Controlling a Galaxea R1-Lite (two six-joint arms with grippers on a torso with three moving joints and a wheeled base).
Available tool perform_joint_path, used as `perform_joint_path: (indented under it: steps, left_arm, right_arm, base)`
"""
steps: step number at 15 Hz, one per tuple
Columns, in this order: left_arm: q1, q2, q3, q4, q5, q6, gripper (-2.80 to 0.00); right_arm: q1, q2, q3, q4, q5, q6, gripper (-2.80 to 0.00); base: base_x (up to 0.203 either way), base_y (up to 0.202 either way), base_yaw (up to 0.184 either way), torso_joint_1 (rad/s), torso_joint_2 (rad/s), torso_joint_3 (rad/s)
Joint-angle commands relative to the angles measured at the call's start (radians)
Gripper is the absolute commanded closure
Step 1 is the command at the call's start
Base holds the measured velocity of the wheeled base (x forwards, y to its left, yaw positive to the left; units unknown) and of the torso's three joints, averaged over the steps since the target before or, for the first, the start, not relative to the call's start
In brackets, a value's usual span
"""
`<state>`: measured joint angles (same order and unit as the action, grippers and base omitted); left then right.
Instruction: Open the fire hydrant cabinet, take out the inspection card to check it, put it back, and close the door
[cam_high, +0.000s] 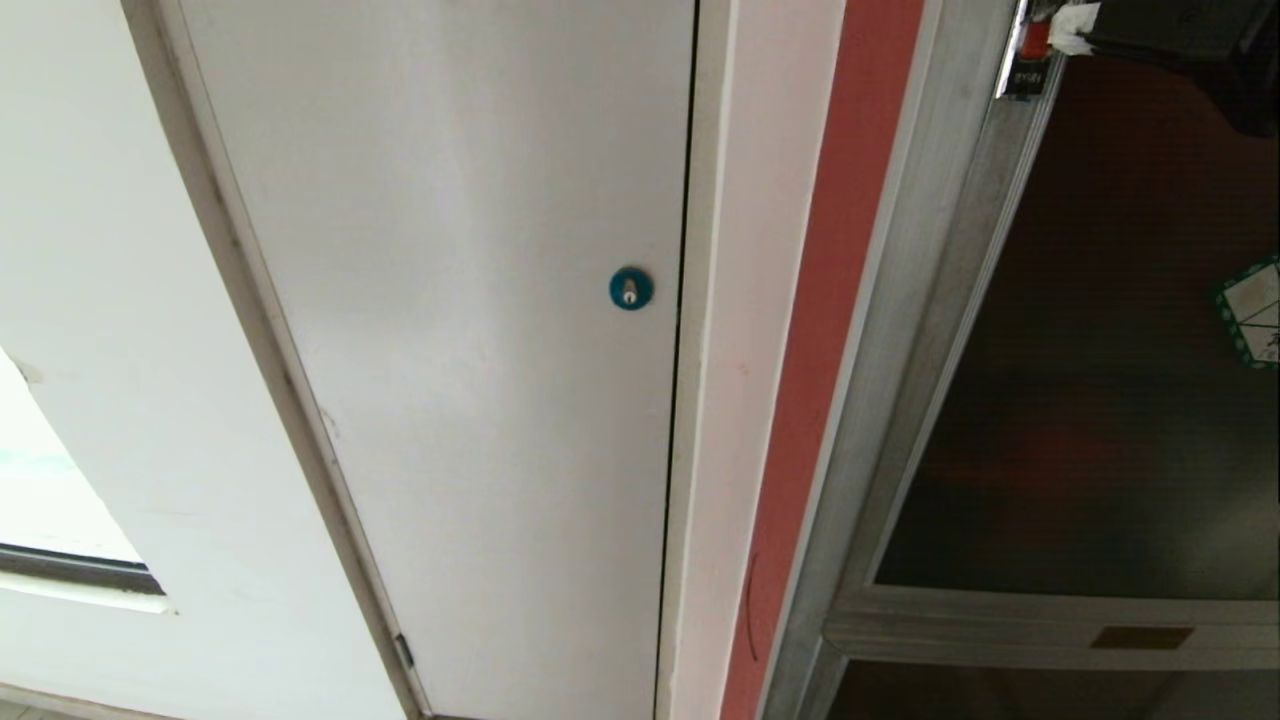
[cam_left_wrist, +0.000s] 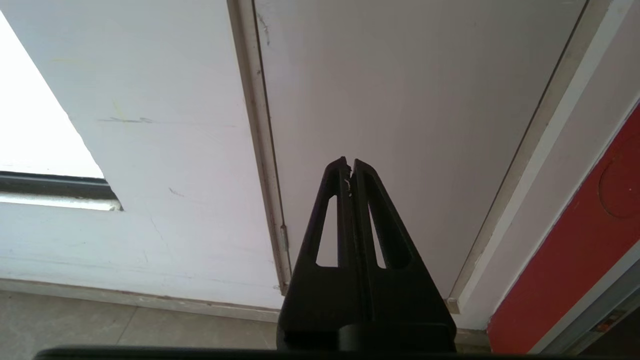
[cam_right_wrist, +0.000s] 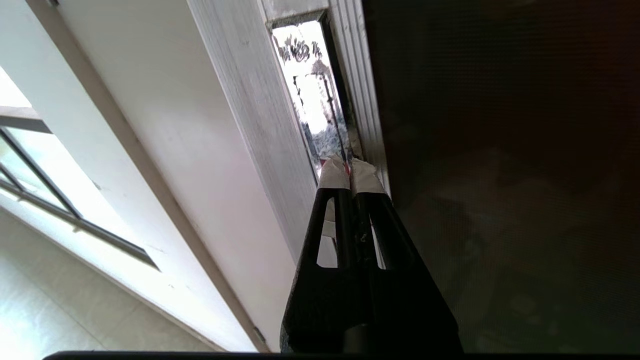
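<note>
Head view first: white panel (cam_high: 450, 350) with a small blue round lock (cam_high: 631, 288) fills the middle of the frame, and the fire hydrant cabinet (cam_high: 850, 300) runs down the right side as a red strip and silver frame. Its door (cam_high: 1100, 400), dark tinted glass, is cut off by the right edge; so is the green-bordered sticker (cam_high: 1255, 310), only partly seen. Whatever lies behind the glass is too dark to make out. At the upper right corner the right end effector (cam_high: 1070, 25) shows only its white-taped tips beside the small red latch (cam_high: 1035, 40); the arm behind it is a dark blur.

Left wrist view: the left end effector (cam_left_wrist: 349, 162) is fully closed, empty, hanging in front of the white panel and touching nothing.

Right wrist view: the right end effector (cam_right_wrist: 348, 167) has its taped fingertips (cam_right_wrist: 334, 176) pressed together at the seam between cabinet frame and door, a sliver of red at the tips. Whether they pinch the latch cannot be told.
</note>
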<state>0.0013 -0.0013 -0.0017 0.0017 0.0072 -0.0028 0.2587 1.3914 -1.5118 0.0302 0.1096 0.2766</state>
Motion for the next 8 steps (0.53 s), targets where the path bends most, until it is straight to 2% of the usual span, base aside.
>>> perform_joint_path:
  steps: [1, 8]
  left_arm:
    - [0.0, 0.0, 0.0, 0.0, 0.0, 0.0, 0.0]
    - [0.0, 0.001, 0.0, 0.0, 0.0, 0.0, 0.0]
  right_arm:
    - [0.003, -0.028, 0.003, -0.005, 0.006, 0.004, 0.0]
    - [0.012, -0.189, 0.085, -0.003, 0.047, 0.026, 0.0]
  base:
    - [0.0, 0.0, 0.0, 0.0, 0.0, 0.0]
    - [0.0, 0.0, 0.0, 0.0, 0.0, 0.0]
